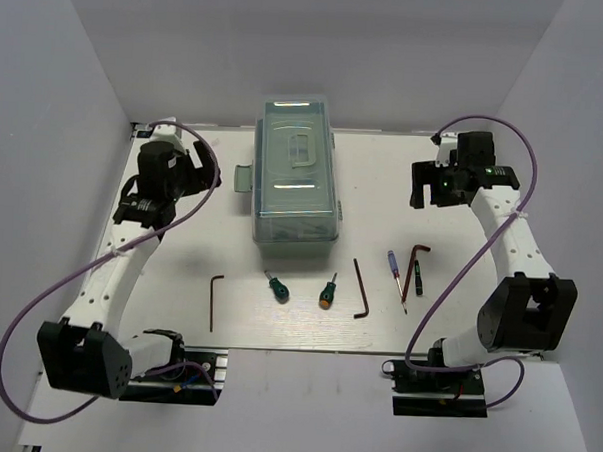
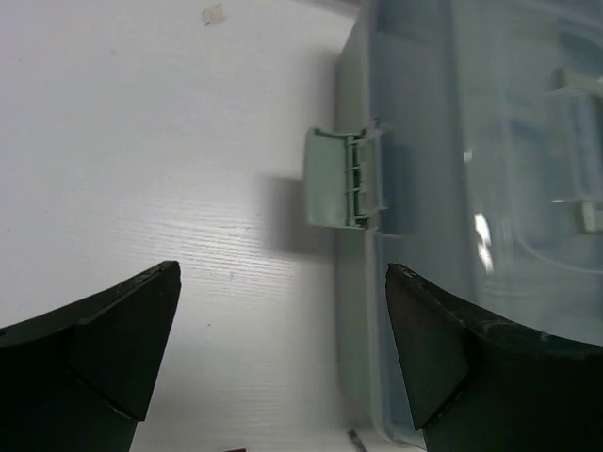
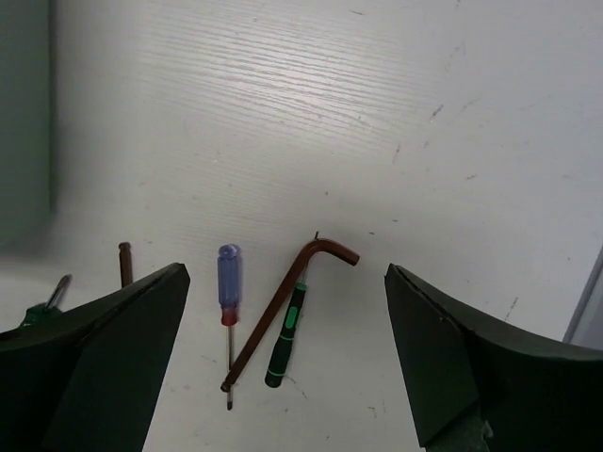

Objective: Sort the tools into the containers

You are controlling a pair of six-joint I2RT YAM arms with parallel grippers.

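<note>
The pale green toolbox (image 1: 298, 173) with a clear lid stands shut at the back middle. In the left wrist view its side latch (image 2: 336, 179) sticks out. Along the front lie a hex key (image 1: 215, 300), two stubby green-handled screwdrivers (image 1: 277, 286) (image 1: 328, 290), a second hex key (image 1: 361, 289), a blue-handled screwdriver (image 1: 395, 274), a third hex key (image 1: 413, 266) and a dark green-handled screwdriver (image 1: 419, 282). The right wrist view shows the blue one (image 3: 228, 292), a hex key (image 3: 287, 306) and the dark green one (image 3: 285, 339). My left gripper (image 1: 191, 169) is open beside the toolbox. My right gripper (image 1: 431, 182) is open above the right tools.
White walls close the table at the back and both sides. Purple cables loop from each arm. The arm bases (image 1: 165, 365) (image 1: 445, 377) sit at the near edge.
</note>
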